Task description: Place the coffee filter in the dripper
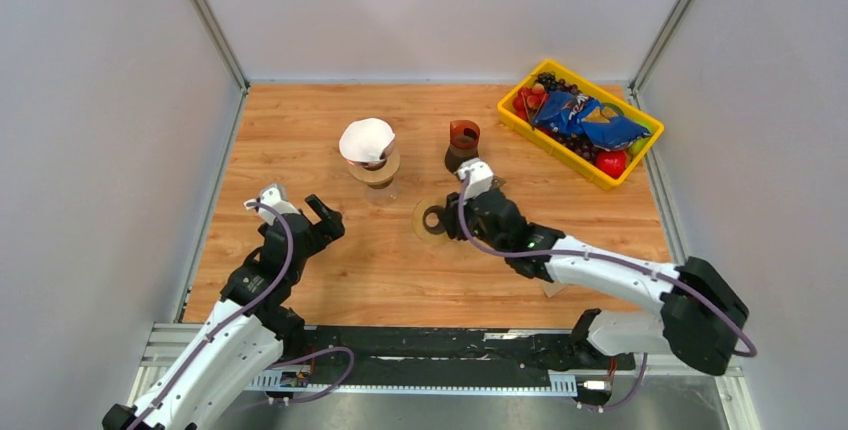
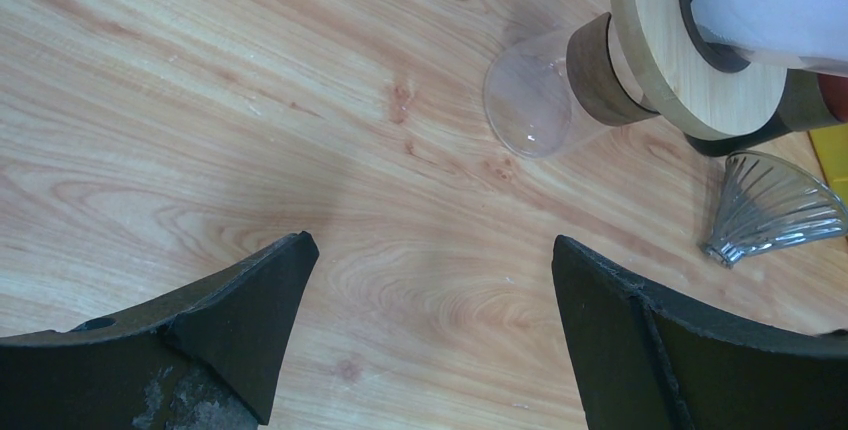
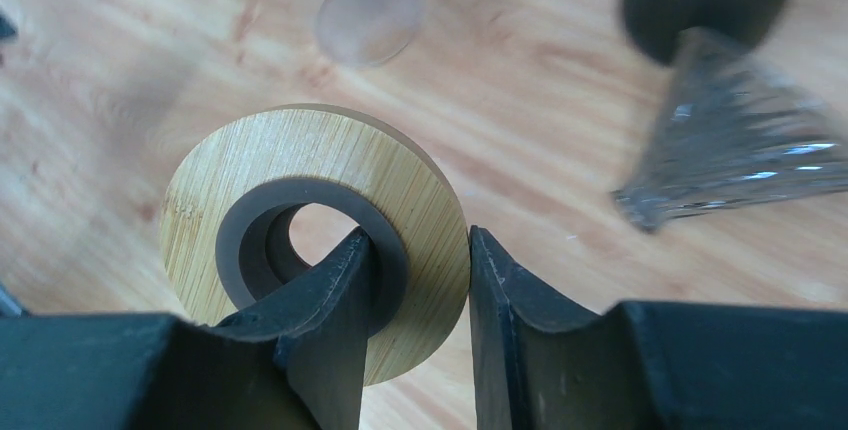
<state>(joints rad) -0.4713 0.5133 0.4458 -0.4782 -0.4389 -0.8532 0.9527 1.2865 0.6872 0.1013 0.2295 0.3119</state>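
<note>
Found right gripper (image 3: 420, 240) clamped on a wooden ring (image 3: 300, 150): one finger through the dark-lined hole, the other on the outer rim, so the ring was pinched across its band. Saw the ring low over the table (image 1: 380, 270); could not tell whether it touched the boards. Found left gripper (image 2: 430, 242) spread wide, holding nothing, over bare wood.

Located the coffee filter (image 1: 365, 138), white and opened, sitting in a second wooden collar (image 2: 680, 80) on top of a clear carafe (image 2: 525, 100), near the left gripper and beyond it. Noted a ribbed glass cone (image 3: 735, 140) lying on its side just beyond the right gripper; judged it the dripper body, not yet upright.

Judged the step in hand to be readying the dripper, with the filter untouched. Advised keeping the ring level and the pinch square, since a grip across one band could let it swing. Advised taking the filter by its upper edge with a light close, as thin paper would likely crumple or drag the collar.

Recorded open wood between the arms and toward the near edge. Marked a brown vessel (image 1: 463, 142) close behind the right gripper, a yellow bin (image 1: 520, 115) at the far right corner, and the side walls well apart.
</note>
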